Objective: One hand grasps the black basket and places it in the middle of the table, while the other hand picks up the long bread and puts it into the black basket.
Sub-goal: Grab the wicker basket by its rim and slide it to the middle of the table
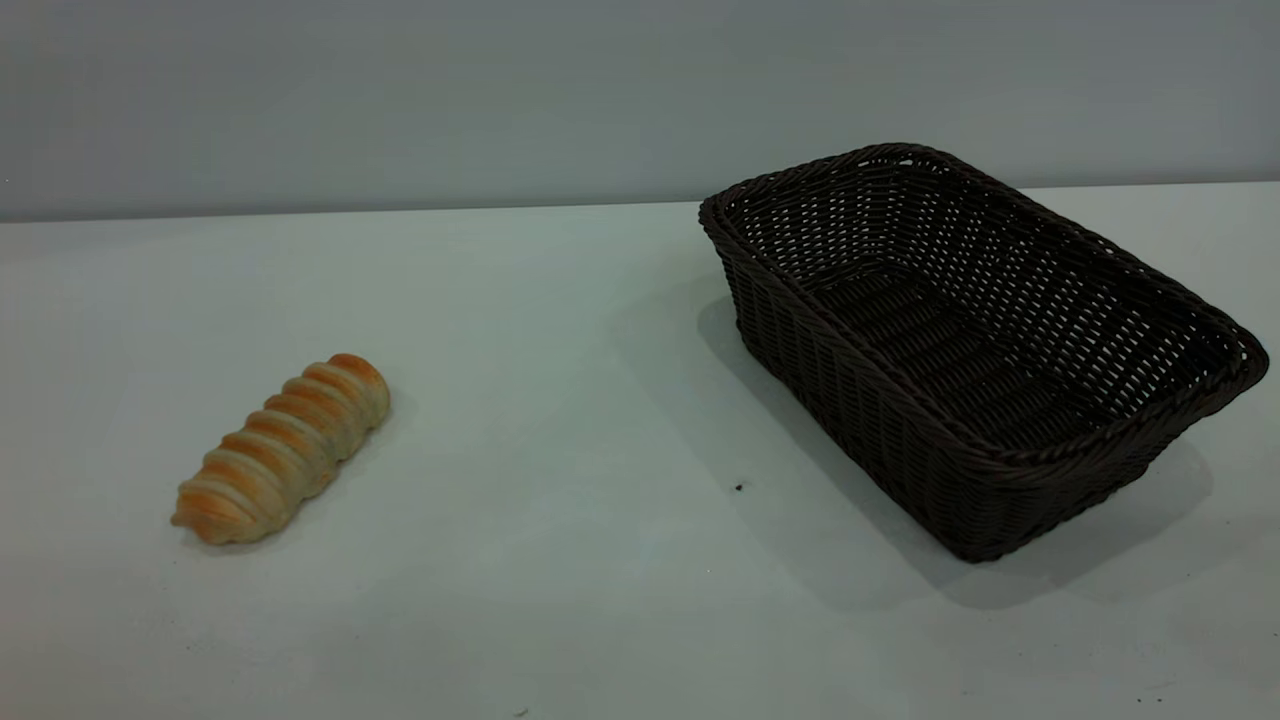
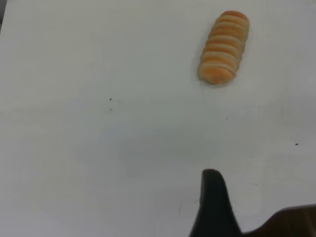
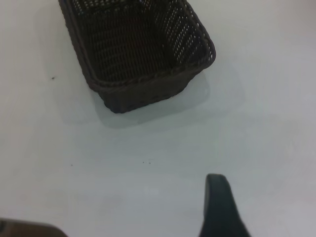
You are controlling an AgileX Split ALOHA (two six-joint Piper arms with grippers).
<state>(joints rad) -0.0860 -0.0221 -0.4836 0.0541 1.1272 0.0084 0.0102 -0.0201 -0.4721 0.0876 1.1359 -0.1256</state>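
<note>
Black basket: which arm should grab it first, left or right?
Right, probably. The black basket sits on the right side of the table, empty, and the right wrist view faces it directly. The left wrist view faces only the long bread, lying at the table's left, so that arm suits the bread.

Basket (image 1: pixel 985 440): dark woven wicker, openwork sides. Bread (image 1: pixel 283 450): ridged, matt crust. Table (image 1: pixel 560 420): smooth, matt.
</note>
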